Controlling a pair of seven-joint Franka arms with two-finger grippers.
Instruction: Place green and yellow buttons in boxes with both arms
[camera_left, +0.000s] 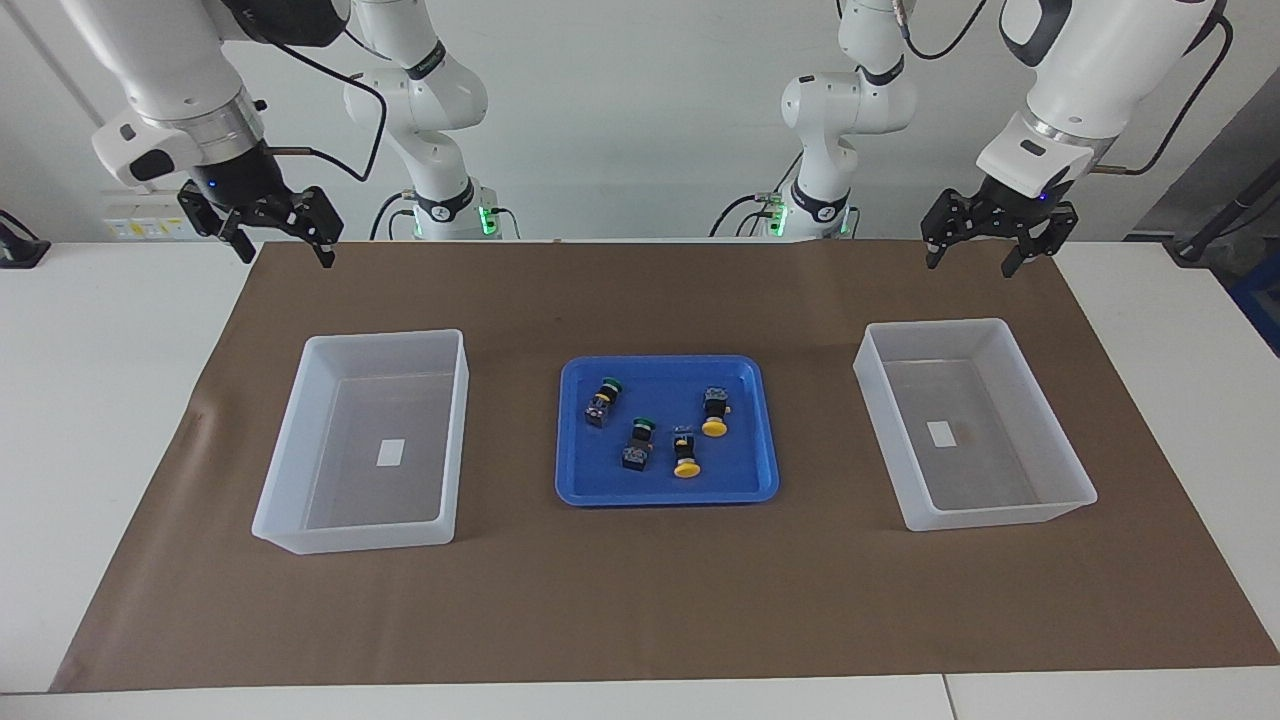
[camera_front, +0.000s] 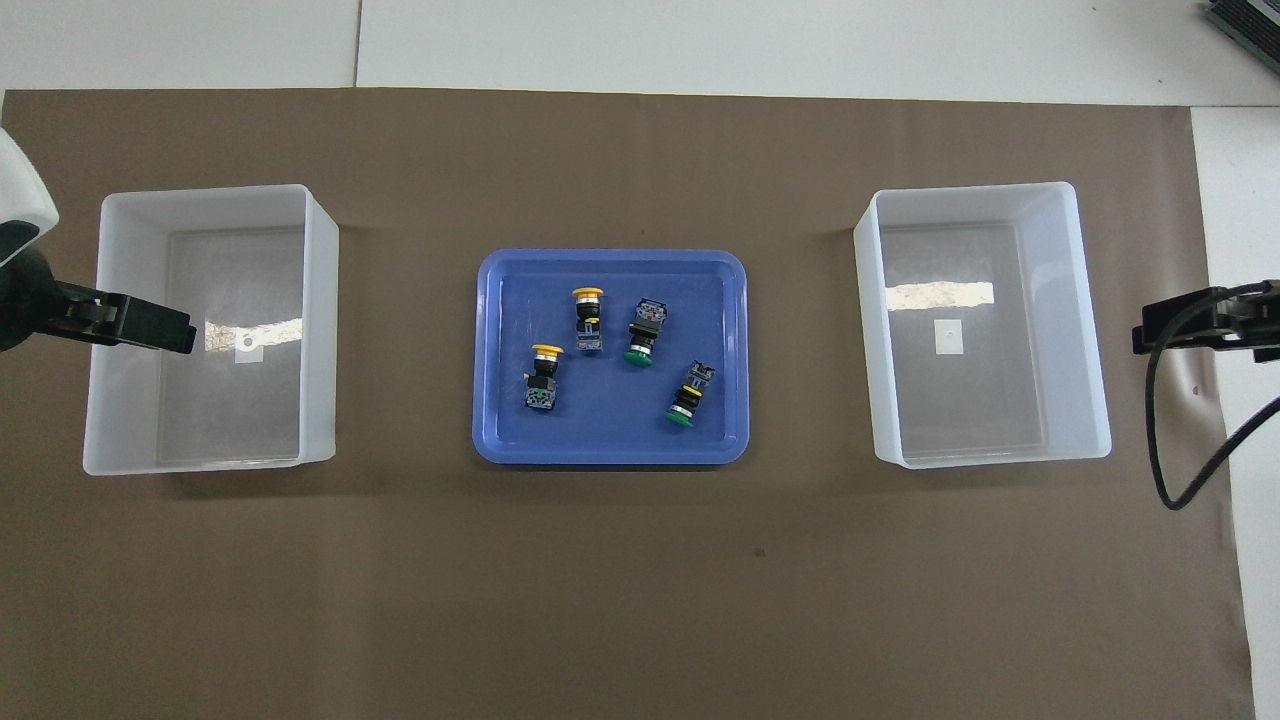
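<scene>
Two green buttons (camera_left: 603, 398) (camera_left: 638, 442) and two yellow buttons (camera_left: 714, 412) (camera_left: 685, 455) lie on their sides in a blue tray (camera_left: 665, 495) mid-table. They also show in the overhead view: green (camera_front: 688, 395) (camera_front: 645, 330), yellow (camera_front: 543, 375) (camera_front: 587, 318). One translucent box (camera_left: 350, 535) (camera_front: 865, 330) stands toward the right arm's end, the other (camera_left: 1000, 515) (camera_front: 318, 330) toward the left arm's end. Both hold only a white label. My right gripper (camera_left: 285, 248) (camera_front: 1150, 335) and left gripper (camera_left: 972, 260) (camera_front: 170, 335) hang open and empty, raised by their boxes' outer sides.
A brown mat (camera_left: 640, 600) covers the white table under the tray and boxes. The green-lit bases (camera_left: 445, 205) (camera_left: 815, 205) of my two white arms stand at the robots' edge of the table. A black cable (camera_front: 1165, 440) loops down from the right arm.
</scene>
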